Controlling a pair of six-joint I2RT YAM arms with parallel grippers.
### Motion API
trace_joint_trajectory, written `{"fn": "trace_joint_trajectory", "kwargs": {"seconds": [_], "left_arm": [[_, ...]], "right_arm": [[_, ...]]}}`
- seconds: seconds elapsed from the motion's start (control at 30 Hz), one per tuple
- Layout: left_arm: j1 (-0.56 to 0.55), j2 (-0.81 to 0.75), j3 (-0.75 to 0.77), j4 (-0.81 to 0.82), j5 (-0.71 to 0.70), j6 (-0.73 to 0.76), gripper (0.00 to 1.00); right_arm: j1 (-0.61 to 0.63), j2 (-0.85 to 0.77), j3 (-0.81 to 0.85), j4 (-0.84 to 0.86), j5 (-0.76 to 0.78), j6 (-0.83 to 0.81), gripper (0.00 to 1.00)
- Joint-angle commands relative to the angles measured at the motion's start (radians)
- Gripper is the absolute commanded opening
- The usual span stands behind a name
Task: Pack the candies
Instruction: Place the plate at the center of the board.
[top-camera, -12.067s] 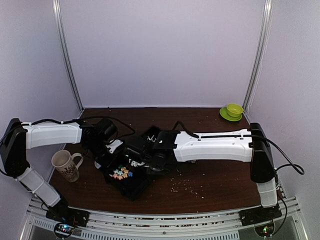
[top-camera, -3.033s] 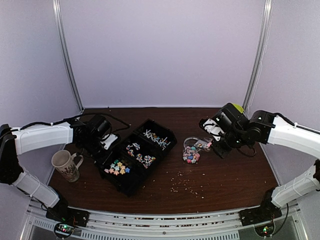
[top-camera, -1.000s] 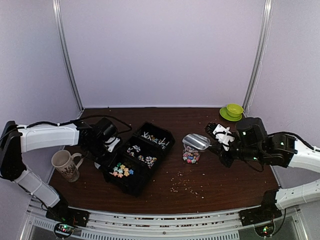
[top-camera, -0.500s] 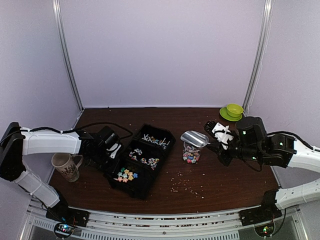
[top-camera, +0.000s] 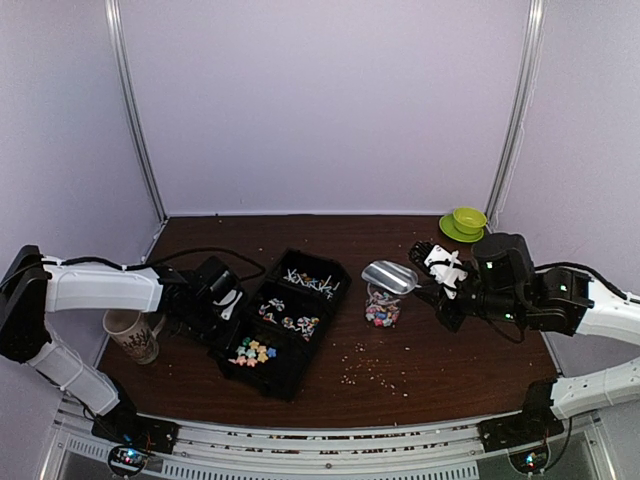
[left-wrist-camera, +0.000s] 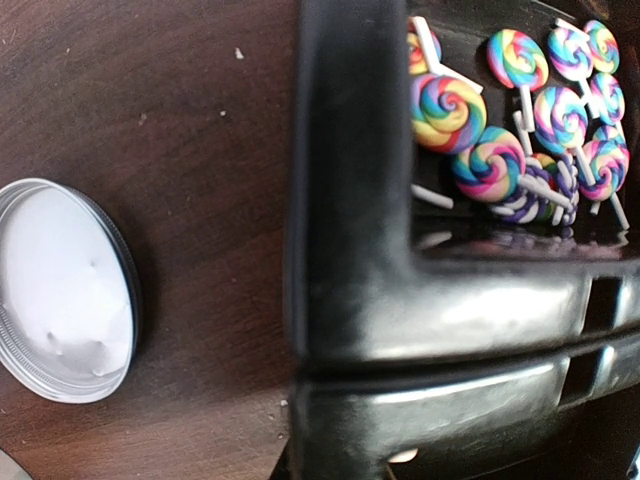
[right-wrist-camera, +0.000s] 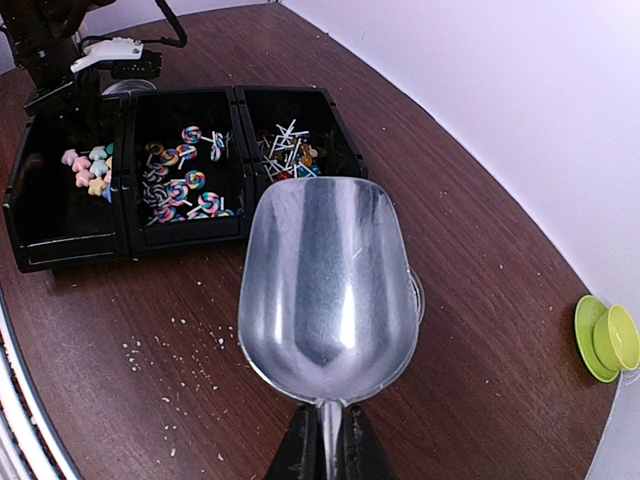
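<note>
The metal scoop (right-wrist-camera: 325, 290) is empty and held bowl-forward above the glass jar (top-camera: 378, 310). The right gripper (right-wrist-camera: 325, 445) is clamped tight on its thin handle. Three seconds ago the scoop was down beside the jar, with the right arm stretched toward the back of the table (top-camera: 450, 360). Since then it has been lifted and the arm drawn in, and over the last half second it has not shifted. The right forearm runs in from the right edge, elbow bent low, wrist level, and the scoop points left toward the tray (top-camera: 275, 380). The candies (top-camera: 377, 314) lie partly in the jar under the scoop and partly in the tray's three compartments. Pastel pieces (top-camera: 254, 352) are in the near compartment, lollipops (left-wrist-camera: 478, 165) in the middle one and white sticks (right-wrist-camera: 285, 145) in the far one. The tray sits nearer the front edge and more turned than a second ago, and the left arm has drawn back with it. The left gripper (top-camera: 222, 308) is fully closed at the tray's left wall. That wall fills the left wrist view, so the grip appears to be on the wall, though the fingers themselves do not show. The left forearm lies low and nearly level from the left edge. A metal lid (left-wrist-camera: 65, 290) rests on the table just beside the tray. A mug (top-camera: 130, 333) stands near the left arm, crumbs (top-camera: 375, 375) are scattered in front of the jar, and a green cup and saucer (top-camera: 465, 222) sit at the far right corner.
</note>
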Motion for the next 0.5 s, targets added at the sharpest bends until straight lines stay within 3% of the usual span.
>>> {"fn": "trace_joint_trajectory", "kwargs": {"seconds": [0.0,0.47], "left_arm": [[-0.004,-0.032,-0.005,0.03,-0.019,-0.021,0.07],[-0.004,-0.03,-0.011,0.031,-0.04,-0.018,0.18]], "right_arm": [[0.006,-0.013,0.025,0.019,0.021,-0.012,0.0],[0.005,-0.005,0.033,0.007,0.022,-0.013,0.0]]}}
